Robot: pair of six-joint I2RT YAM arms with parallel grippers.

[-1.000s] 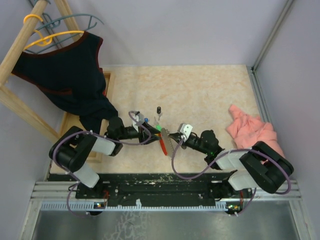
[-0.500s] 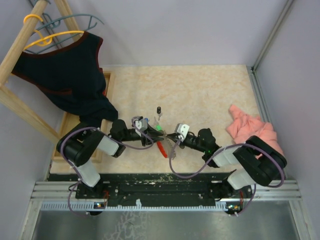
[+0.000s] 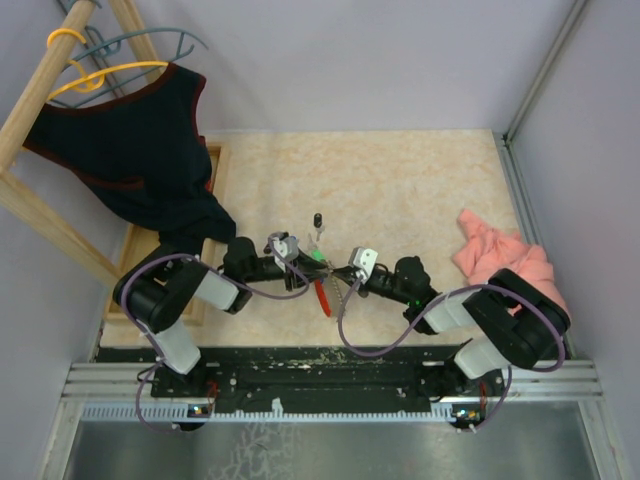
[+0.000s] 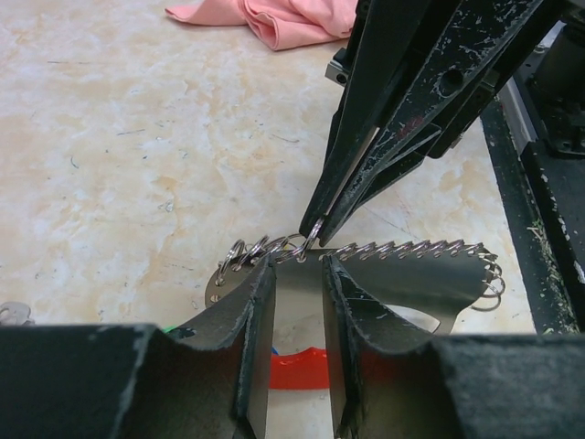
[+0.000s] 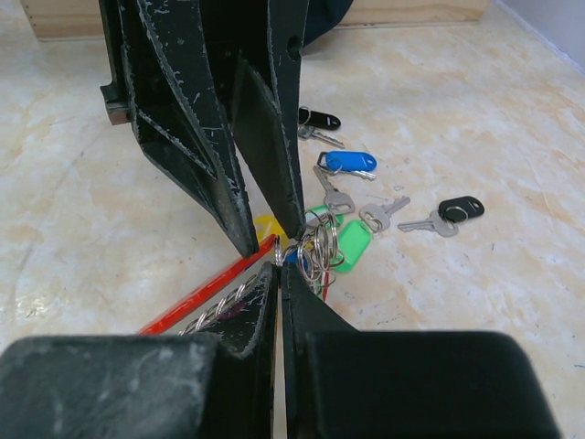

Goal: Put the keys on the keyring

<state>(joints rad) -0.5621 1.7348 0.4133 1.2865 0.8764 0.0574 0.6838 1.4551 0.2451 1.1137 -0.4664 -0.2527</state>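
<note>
The keyring (image 4: 402, 274) hangs above the table, its grey strip edged with small wire rings and its red band (image 4: 297, 368) behind. My left gripper (image 4: 299, 274) is open, its fingers (image 4: 259, 311) straddling the strip without closing on it. From the far side my right gripper (image 4: 313, 230) is shut, pinching a small metal ring at the strip's edge. In the right wrist view that gripper (image 5: 281, 265) meets the ring beside a bunch of rings with a green key (image 5: 352, 242). Blue (image 5: 347, 162), black (image 5: 462, 208) and yellow (image 5: 268, 224) keys lie loose. From above, both grippers (image 3: 303, 258) (image 3: 338, 274) meet at the keyring (image 3: 323, 293).
A pink cloth (image 3: 500, 260) lies at the table's right edge. A dark garment (image 3: 140, 150) hangs from a wooden rack (image 3: 60, 70) at the back left. Another black key (image 3: 317, 218) lies just beyond the grippers. Black rails (image 4: 539, 229) run along the near edge.
My left gripper has stayed at the keyring and its jaws have narrowed. The right gripper has shifted slightly left and stayed shut.
</note>
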